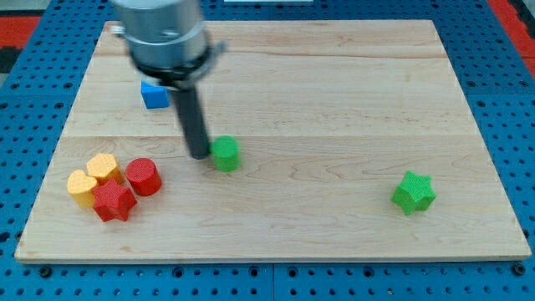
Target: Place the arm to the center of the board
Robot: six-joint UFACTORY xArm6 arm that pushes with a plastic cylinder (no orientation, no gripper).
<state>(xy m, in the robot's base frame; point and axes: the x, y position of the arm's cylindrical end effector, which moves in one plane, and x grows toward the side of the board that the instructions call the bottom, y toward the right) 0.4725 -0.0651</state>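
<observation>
My tip (199, 155) holds nothing, touching the green block (225, 154), left of the board's (334, 75) middle; a short slide remains.

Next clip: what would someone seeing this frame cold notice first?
The dark rod coming down from the view's top left, my tip right beside the small green cylinder block left of the wooden board's middle. Next, the tight cluster at lower left: a yellow heart block, a yellow hexagon block, a red star block, a red cylinder block.
</observation>
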